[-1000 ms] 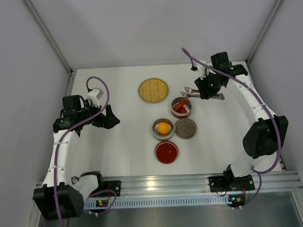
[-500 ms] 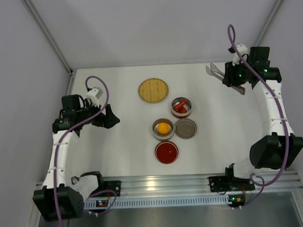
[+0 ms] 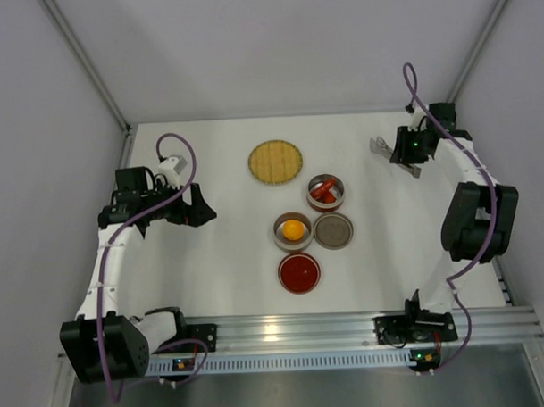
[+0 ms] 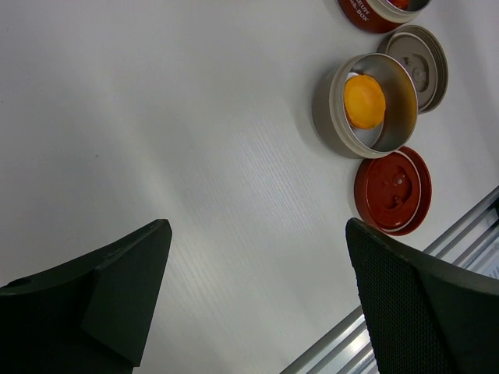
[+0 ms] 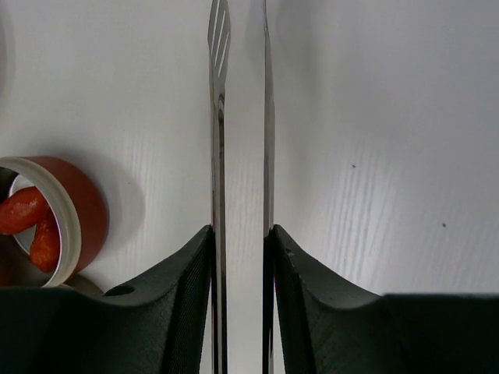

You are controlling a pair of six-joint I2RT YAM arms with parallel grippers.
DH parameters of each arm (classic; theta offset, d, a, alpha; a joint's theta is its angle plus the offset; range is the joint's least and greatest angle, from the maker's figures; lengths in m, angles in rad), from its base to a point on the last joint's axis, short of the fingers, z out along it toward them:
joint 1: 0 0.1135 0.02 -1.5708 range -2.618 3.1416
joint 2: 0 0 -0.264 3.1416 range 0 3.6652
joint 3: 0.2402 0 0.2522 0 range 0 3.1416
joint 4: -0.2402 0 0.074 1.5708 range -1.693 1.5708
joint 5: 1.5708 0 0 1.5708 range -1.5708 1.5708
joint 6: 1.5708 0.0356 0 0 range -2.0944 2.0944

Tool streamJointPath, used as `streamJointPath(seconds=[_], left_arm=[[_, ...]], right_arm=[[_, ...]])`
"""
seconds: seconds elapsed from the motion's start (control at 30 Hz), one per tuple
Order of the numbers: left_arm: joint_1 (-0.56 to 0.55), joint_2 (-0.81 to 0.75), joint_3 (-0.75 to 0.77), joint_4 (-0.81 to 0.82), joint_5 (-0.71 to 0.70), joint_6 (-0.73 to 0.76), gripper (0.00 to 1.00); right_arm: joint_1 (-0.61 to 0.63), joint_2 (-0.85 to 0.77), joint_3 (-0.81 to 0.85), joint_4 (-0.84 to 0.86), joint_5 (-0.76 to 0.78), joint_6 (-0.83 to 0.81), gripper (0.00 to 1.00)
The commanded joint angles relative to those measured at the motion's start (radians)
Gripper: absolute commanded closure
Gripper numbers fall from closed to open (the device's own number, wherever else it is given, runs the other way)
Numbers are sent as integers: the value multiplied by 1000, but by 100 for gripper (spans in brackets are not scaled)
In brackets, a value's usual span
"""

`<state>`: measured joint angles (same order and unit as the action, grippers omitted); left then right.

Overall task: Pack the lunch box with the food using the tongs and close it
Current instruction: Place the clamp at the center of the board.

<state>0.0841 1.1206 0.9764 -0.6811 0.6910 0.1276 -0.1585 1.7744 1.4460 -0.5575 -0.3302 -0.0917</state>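
Observation:
The tongs (image 5: 217,117) are slim silver metal, and my right gripper (image 5: 240,234) is shut on their two arms, squeezing them nearly parallel. Seen from above, that gripper (image 3: 402,151) is at the back right with the tongs (image 3: 378,146) pointing left. The lunch box is a set of round tins. A red tin (image 3: 325,191) holds elongated red food pieces (image 5: 31,222). A cream tin (image 3: 293,230) holds a round orange piece (image 4: 364,101). My left gripper (image 3: 196,209) hangs open at the left over bare table, with nothing between its fingers (image 4: 117,288).
A grey lid (image 3: 333,230) lies right of the cream tin and a red lid (image 3: 299,272) lies in front of it. A round yellow woven plate (image 3: 275,161) sits at the back centre. The white back wall stands close behind my right gripper.
My right gripper swung from beside the red tin out to the back right corner, carrying the tongs, then settled slightly lower and leftward. My left arm barely shifted.

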Motion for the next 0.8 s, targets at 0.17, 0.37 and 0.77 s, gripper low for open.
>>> streamJointPath(seconds=[0.17, 0.37, 0.77], left_arm=[[0, 19, 36, 32, 1, 9, 2], [0, 36, 25, 31, -4, 24, 2], [0, 54, 48, 0, 5, 50, 2]], right_arm=[[151, 197, 114, 154, 95, 46, 67], [208, 276, 146, 91, 141, 43, 66], [224, 289, 211, -44, 140, -8, 25]])
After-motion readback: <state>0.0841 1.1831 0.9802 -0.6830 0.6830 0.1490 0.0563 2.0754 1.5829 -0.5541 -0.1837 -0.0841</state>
